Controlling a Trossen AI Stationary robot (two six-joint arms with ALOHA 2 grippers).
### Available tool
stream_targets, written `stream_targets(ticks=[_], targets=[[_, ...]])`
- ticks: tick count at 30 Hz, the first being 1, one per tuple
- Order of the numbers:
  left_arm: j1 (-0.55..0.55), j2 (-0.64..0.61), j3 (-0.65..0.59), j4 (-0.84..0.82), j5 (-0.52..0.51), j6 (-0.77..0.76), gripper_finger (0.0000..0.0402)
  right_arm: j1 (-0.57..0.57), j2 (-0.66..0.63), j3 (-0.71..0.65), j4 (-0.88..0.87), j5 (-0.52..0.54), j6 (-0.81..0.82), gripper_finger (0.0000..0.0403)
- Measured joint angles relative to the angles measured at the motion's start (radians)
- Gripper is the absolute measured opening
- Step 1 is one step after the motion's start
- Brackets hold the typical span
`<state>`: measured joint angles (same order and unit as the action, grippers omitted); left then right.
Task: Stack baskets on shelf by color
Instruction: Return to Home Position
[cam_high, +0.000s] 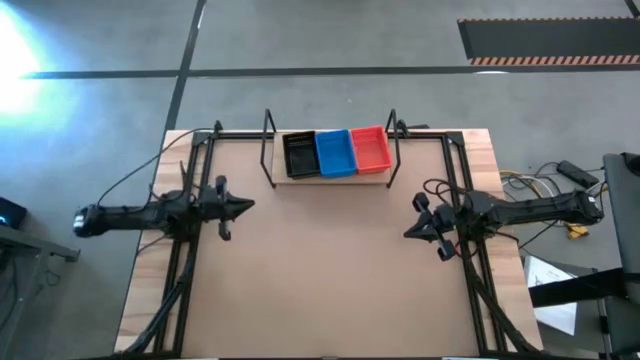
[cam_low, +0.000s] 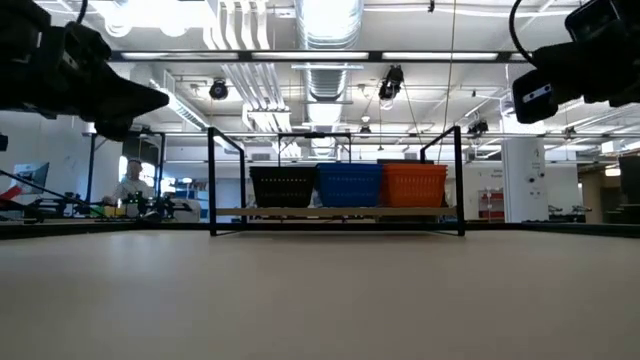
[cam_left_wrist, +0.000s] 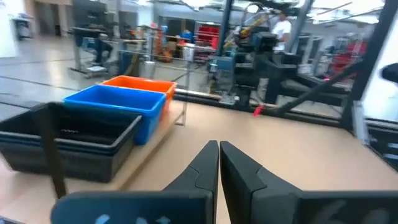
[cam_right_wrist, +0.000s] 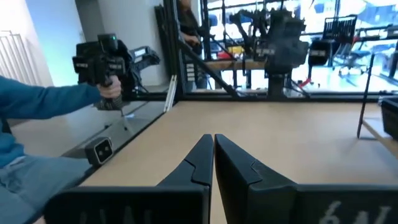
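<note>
The brown bench (cam_high: 330, 290) lies bare in front of the shelf (cam_high: 330, 178), which stands at its far edge, about mid-width. Left of the shelf and nearer than it, the left gripper (cam_high: 247, 207) hangs above the bench with its fingers pressed together on nothing. It points inward.

Between the shelf's two black wire uprights (cam_high: 268, 140), the baskets sit on the light board in three touching stacks. A black stack (cam_high: 298, 154) is at the left end, a blue stack (cam_high: 335, 151) in the centre and an orange-red stack (cam_high: 370, 148) at the right end. In the low view all three stand about level.

Right of the shelf and nearer, the right gripper (cam_high: 408, 233) hangs likewise, fingers together and empty.

Behind the shelf runs grey floor (cam_high: 330, 90), with a striped mat (cam_high: 545, 40) far to the right and cables (cam_high: 540, 185) beside the bench. Past the bench edge opposite the shelf, a person's blue sleeve (cam_right_wrist: 43, 102) and hand (cam_right_wrist: 111, 90) hold a dark device (cam_right_wrist: 99, 53). Both grippers are well apart from the uprights, with open bench between them.
</note>
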<state>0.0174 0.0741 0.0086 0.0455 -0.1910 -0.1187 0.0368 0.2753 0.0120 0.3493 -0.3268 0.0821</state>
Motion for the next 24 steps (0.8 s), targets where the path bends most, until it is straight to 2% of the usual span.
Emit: stream_targets(ticks=[5,7,9,19,24], targets=[[0.147,0.01,0.0,-0.016,0.259,0.01,0.0,0.0,-0.002,0.0,-0.008,0.008,-0.008,0.0009],[0.176,0.01,0.0,-0.005,0.321,0.03,0.0,0.0,-0.001,0.0,-0.008,0.017,-0.008,0.0009],[0.181,0.008,-0.001,0.002,0.328,0.054,0.0,0.0,0.0,0.0,-0.008,0.063,0.002,0.0009],[0.181,0.005,-0.002,-0.002,0.328,0.099,0.0,0.0,0.016,-0.001,-0.05,0.447,0.003,0.0009],[0.181,0.007,-0.003,-0.002,0.327,0.1,0.0,-0.005,0.015,-0.001,-0.135,0.502,0.027,0.0009]])
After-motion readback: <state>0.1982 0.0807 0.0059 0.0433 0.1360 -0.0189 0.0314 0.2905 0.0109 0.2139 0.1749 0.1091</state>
